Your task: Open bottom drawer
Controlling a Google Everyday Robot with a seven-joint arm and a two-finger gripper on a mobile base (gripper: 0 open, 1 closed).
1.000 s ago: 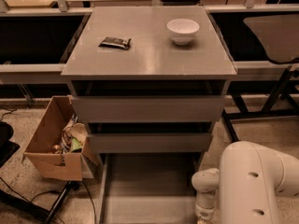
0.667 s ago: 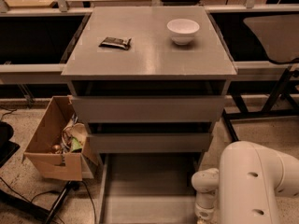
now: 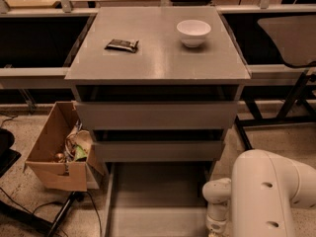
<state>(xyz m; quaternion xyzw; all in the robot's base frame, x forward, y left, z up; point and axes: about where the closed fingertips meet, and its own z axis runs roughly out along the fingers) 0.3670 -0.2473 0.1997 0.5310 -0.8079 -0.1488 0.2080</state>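
The grey cabinet [image 3: 158, 58] has three drawers. The bottom drawer [image 3: 158, 201] stands pulled out toward me, and its plain grey tray interior shows below the middle drawer front [image 3: 158, 150]. Its own front panel is cut off by the frame's lower edge. The top drawer front [image 3: 157, 114] sits slightly out. My white arm [image 3: 269, 196] fills the lower right. My gripper [image 3: 215, 226] hangs from the wrist at the drawer's right front corner and runs out of the frame at the bottom.
A white bowl [image 3: 193, 32] and a dark snack packet [image 3: 122, 45] lie on the cabinet top. An open cardboard box [image 3: 59, 154] with trash stands on the floor left of the drawers. Cables and a black stand leg [image 3: 61, 214] lie below it.
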